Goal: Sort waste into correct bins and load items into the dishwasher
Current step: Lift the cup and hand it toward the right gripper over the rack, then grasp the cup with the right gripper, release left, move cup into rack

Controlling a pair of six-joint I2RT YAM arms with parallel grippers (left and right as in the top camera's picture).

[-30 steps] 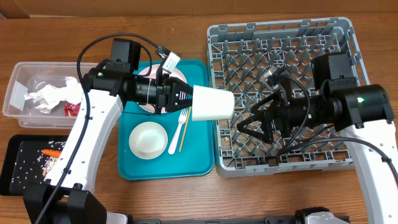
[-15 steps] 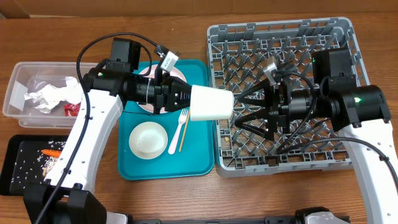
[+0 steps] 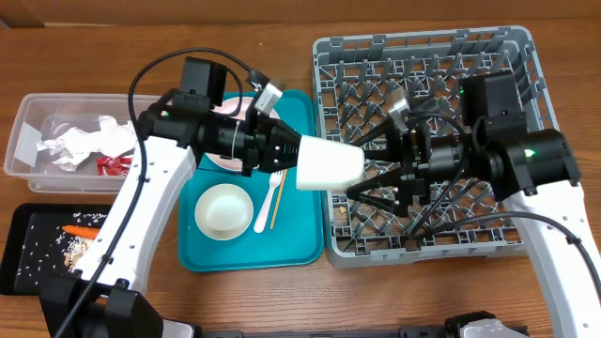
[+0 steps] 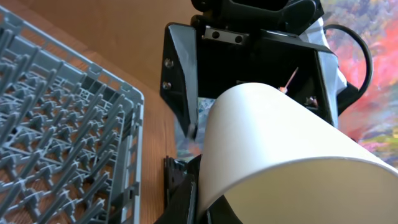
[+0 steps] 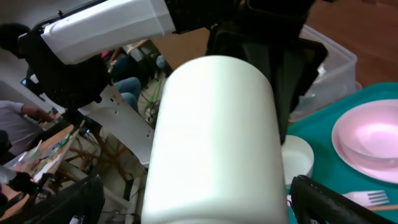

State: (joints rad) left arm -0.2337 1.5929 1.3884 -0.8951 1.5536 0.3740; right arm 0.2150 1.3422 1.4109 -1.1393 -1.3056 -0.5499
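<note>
Left jaws: pinched shut on the wider end of the white cup [image 3: 329, 166], cup lying sideways in the air. Right jaws: spread wide, one finger either side of the cup's narrower end, not closed on it; contact impossible to tell.

Below the cup: the seam between teal tray [image 3: 300, 239] and grey rack [image 3: 512, 47]. On the teal tray: a white bowl [image 3: 225, 208], a white fork [image 3: 270, 192], a chopstick [image 3: 276, 211] and a pink plate [image 5: 367, 140], partly under the left arm.

Further left on the desk [image 3: 282, 19]: a clear tub [image 3: 23, 141] holding crumpled napkins [image 3: 80, 141] and a red wrapper [image 3: 113, 164]. Just beside it, nearer the robot: a black tray [image 3: 19, 244] with a carrot [image 3: 83, 229] and scattered rice grains [image 3: 47, 253].
</note>
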